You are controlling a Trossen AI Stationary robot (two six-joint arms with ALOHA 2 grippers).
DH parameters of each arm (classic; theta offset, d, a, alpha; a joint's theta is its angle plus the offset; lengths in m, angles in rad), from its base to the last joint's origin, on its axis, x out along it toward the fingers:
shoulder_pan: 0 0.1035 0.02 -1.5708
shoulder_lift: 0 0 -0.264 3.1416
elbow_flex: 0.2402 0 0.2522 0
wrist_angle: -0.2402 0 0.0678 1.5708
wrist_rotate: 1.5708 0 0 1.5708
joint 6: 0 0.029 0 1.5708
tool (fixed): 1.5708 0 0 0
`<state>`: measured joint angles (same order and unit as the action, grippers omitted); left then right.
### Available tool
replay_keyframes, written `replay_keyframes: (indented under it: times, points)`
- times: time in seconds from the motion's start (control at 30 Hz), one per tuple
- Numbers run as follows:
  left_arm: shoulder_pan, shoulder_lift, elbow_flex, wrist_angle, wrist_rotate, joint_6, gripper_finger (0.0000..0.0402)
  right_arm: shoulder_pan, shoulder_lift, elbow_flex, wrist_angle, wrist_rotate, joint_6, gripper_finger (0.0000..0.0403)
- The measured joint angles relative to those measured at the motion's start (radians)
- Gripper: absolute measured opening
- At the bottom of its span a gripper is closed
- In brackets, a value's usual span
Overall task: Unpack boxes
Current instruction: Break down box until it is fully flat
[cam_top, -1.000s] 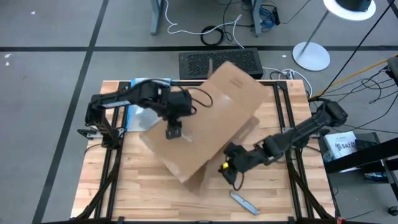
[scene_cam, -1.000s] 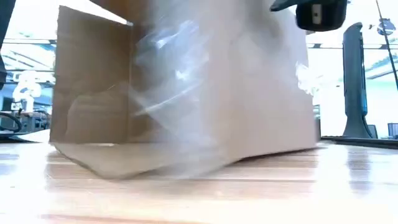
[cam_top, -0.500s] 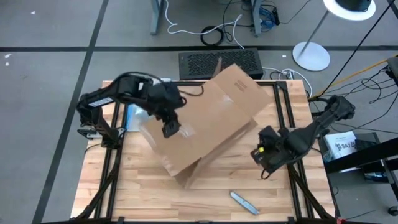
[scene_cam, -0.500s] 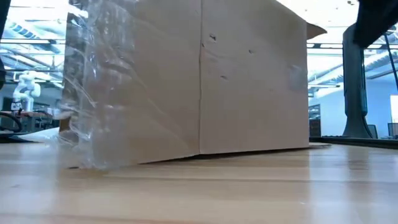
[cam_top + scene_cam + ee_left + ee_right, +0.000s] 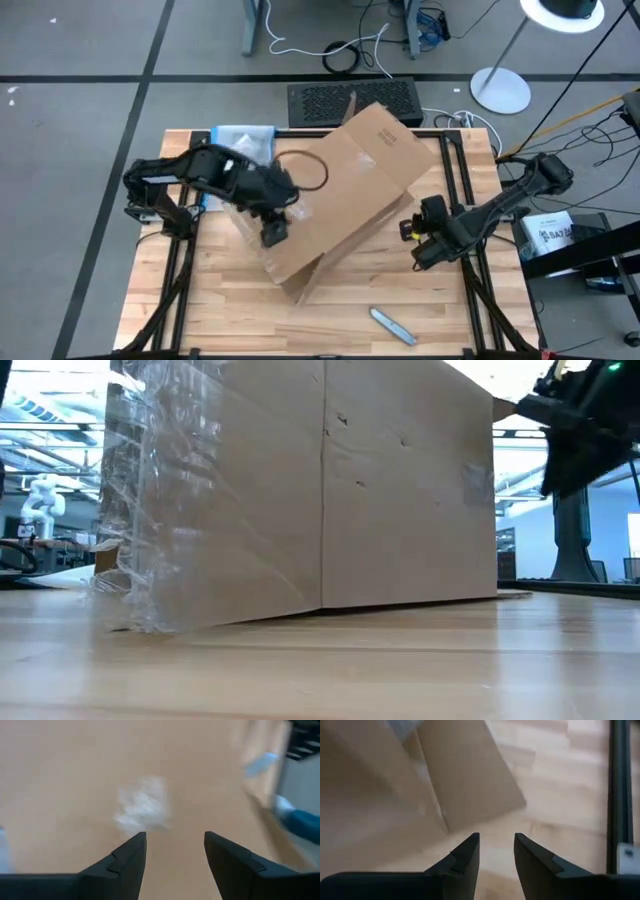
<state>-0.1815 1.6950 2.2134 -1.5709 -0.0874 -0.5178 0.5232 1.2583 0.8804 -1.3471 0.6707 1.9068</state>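
We turn the box to reach its open side.
The box [image 5: 335,200] lies mid-table; left gripper [image 5: 273,232] over its top, right gripper [image 5: 420,232] beside its right edge, both half open and empty, and neither is pushing it now.

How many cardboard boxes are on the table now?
1. The cardboard box lies tipped across the table's middle, between both arms. Anything behind or inside it cannot be seen.
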Motion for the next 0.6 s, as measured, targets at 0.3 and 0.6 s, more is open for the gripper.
replay_keyframes:
  times: [0.3,0.6]
  points:
    - [0.165,0.068,-0.012,0.0,-0.02,0.165,0.0205,-0.079,-0.079,-0.002,0.21,0.146,-0.282,0.0111]
    - [0.293,0.07,-0.012,0.0,-0.022,0.27,0.0205,-0.074,-0.078,-0.002,0.84,0.093,-0.862,0.0111]
